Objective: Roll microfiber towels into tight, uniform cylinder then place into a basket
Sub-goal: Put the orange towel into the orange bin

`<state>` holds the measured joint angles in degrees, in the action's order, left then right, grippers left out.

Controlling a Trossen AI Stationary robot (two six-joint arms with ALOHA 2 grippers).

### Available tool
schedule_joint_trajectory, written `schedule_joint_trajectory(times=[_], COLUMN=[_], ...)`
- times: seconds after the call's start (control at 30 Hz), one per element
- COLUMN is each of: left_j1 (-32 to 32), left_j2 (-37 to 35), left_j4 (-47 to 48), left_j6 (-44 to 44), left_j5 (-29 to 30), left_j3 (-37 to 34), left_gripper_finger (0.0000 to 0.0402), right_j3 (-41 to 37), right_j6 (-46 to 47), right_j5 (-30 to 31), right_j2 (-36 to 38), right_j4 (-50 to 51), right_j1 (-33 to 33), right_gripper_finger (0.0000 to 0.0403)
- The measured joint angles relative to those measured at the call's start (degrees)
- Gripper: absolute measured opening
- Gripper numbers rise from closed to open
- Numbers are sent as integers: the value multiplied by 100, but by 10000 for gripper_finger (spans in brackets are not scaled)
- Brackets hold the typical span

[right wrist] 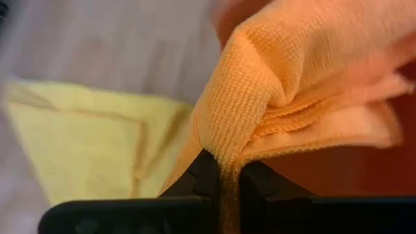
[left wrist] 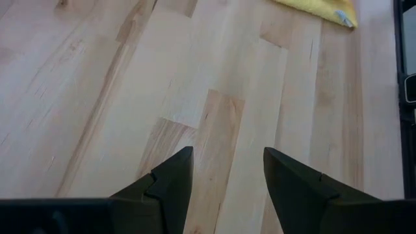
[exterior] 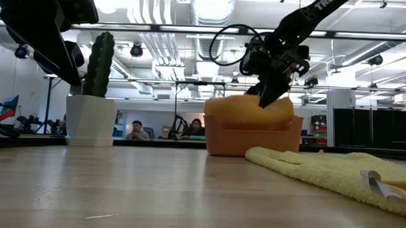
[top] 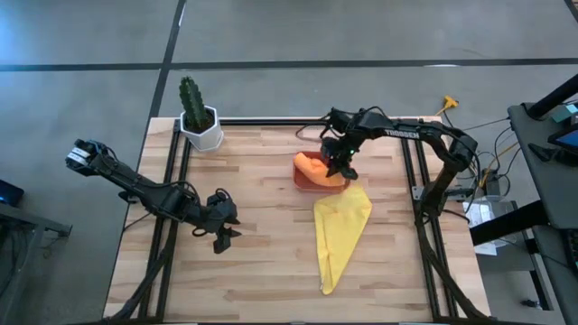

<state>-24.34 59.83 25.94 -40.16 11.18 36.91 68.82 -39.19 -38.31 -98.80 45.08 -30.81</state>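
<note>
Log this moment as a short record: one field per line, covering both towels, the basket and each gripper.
orange towel: bunched in the basket, pinched by the right gripper
yellow towel: lying unrolled on the table, one end beside the basket
basket: upright on the table, orange towel bulging above its rim
right gripper: over the basket, fingers shut on the orange towel
left gripper: over bare table, fingers open, holding nothing

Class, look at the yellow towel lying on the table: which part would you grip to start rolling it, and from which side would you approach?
Probably the narrow pointed end of the yellow towel, nearest the table's front edge. It lies flat, tapering from a wide end by the basket, so come down from above. The free left gripper is open; the right gripper is shut on the orange towel.
</note>
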Motion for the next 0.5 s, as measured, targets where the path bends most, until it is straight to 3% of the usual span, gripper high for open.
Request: schedule_joint_trajectory(times=[0.13, 0.2, 0.3, 0.43, 0.5], left_j1=[0, 0, 0, 0, 0], left_j2=[0, 0, 0, 2, 2], left_j4=[4, 2, 2, -10, -193], left_j6=[-20, -145, -298, -319, -303], left_j5=[-41, -56, -80, -216, -213], left_j3=[19, 28, 28, 95, 146], left_gripper_finger=[171, 171, 171, 171, 171], right_j3=[15, -3, -129, -248, -254], right_j6=[358, 390, 171, 65, -20], right_j5=[-1533, -1903, -1681, -499, -299], right_j2=[0, 0, -6, -254, -494], right_j4=[-76, -86, -259, -359, -303], right_j1=[-223, -245, -267, -307, -331], right_gripper_finger=[20, 20, 20, 20, 20])
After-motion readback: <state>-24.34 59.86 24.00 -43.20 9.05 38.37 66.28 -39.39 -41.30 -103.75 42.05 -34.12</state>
